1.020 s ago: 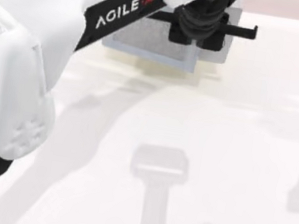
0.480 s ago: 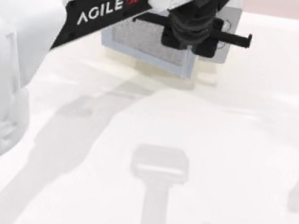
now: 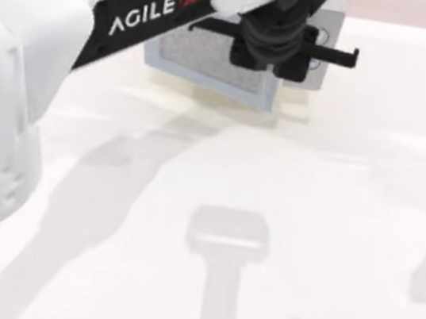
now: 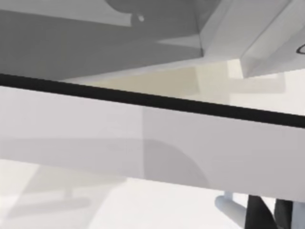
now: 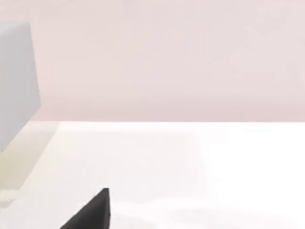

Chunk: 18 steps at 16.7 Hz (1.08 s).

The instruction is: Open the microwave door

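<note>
My left gripper (image 3: 276, 47) sits at the microwave door (image 3: 204, 55), at its handle. I cannot tell whether its fingers grip anything. The microwave (image 3: 328, 32) stands behind.

The pale cream, flat tabletop (image 3: 336, 194) carries one item: the small light-grey boxy microwave (image 3: 329, 24), standing at the far edge near the centre. My arms cast soft grey shadows across the bare surface in front of it.
</note>
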Motion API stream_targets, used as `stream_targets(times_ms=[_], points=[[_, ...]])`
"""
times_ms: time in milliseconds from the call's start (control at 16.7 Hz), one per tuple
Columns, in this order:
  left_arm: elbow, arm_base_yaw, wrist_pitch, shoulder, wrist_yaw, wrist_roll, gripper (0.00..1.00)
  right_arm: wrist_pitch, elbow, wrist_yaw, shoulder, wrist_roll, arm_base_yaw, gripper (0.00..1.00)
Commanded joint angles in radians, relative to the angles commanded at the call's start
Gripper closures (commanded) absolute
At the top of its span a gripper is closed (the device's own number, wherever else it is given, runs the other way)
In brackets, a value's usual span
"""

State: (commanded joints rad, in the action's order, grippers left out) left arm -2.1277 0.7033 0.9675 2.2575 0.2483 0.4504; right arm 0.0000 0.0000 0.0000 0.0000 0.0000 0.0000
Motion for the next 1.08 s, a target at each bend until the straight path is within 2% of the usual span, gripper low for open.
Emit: stream_targets(times_ms=[1080], points=[[0.044,0.002,-0.023,-0.023,-0.012,-0.021,1.0,0.0,0.0,0.0,0.0,0.0,0.0,0.0]])
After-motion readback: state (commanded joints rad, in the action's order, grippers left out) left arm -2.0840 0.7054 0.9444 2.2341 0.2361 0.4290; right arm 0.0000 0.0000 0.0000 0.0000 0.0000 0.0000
